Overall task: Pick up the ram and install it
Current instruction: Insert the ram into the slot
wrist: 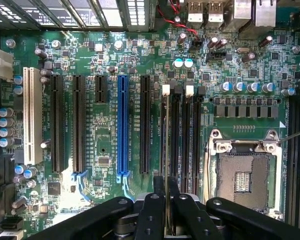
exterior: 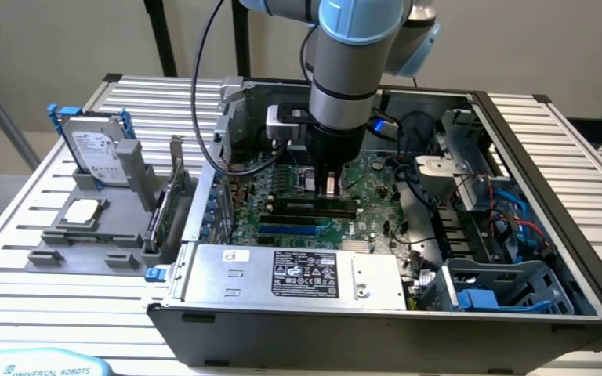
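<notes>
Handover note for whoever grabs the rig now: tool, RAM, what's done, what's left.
Tool: shut on the ram, held edge-on inside the open PC case.
Ram: in line with a memory slot on the motherboard, beside the open CPU socket.
Done: ram picked up and brought to the slots.
Left: seating; can't tell whether it has entered the slot yet.

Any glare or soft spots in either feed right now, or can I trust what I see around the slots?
Exterior view: the table slats wash out pale under bright light, while the case interior sits in shadow. Wrist view: the motherboard is crisp but for glare at its lower left, the vent blows out white, and the hand holding the ram edge-on looks close and slightly soft.
</notes>
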You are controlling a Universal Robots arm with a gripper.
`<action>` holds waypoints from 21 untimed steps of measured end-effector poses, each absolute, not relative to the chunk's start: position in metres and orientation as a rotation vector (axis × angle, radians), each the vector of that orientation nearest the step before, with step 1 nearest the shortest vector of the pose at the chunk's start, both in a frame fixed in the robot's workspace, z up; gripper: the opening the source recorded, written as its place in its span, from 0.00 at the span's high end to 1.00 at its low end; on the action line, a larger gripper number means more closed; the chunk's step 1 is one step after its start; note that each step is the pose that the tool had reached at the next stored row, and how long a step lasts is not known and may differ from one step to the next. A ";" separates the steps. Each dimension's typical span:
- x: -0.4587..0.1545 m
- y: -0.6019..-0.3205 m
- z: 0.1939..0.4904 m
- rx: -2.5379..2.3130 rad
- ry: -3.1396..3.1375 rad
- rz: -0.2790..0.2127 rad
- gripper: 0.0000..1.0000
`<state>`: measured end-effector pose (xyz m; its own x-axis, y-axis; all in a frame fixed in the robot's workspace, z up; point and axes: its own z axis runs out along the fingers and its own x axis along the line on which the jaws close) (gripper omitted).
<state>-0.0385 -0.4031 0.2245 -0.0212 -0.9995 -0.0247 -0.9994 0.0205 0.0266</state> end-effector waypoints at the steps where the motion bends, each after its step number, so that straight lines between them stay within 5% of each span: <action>1: -0.039 -0.403 0.224 2.197 -2.243 -0.057 0.87; 21: -0.039 -0.401 0.220 2.197 -2.243 -0.056 0.87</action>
